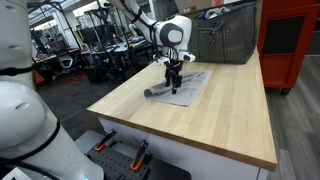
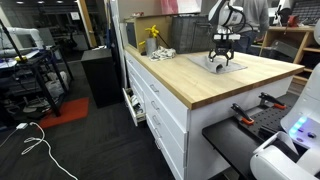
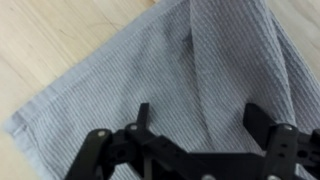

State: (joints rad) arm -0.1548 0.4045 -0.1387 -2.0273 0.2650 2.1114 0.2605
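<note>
A grey ribbed cloth (image 3: pixel 170 70) lies rumpled on the wooden tabletop (image 1: pixel 220 110), with a raised fold running down its middle. My gripper (image 3: pixel 200 120) hangs just above it, jaws wide apart, the fold between the two black fingers (image 3: pixel 262 122). Nothing is held. In both exterior views the gripper (image 1: pixel 174 80) points down at a slant over the cloth (image 1: pixel 178 88), which also shows as a pale patch (image 2: pixel 224 66) under the gripper (image 2: pixel 221 58).
A grey bin (image 1: pixel 225 38) and a red cabinet (image 1: pixel 290 40) stand behind the table. A yellow object (image 2: pixel 152 34) and a pale clutter pile (image 2: pixel 163 52) sit at the counter's far end. Clamps (image 1: pixel 120 150) lie on a lower stand in front.
</note>
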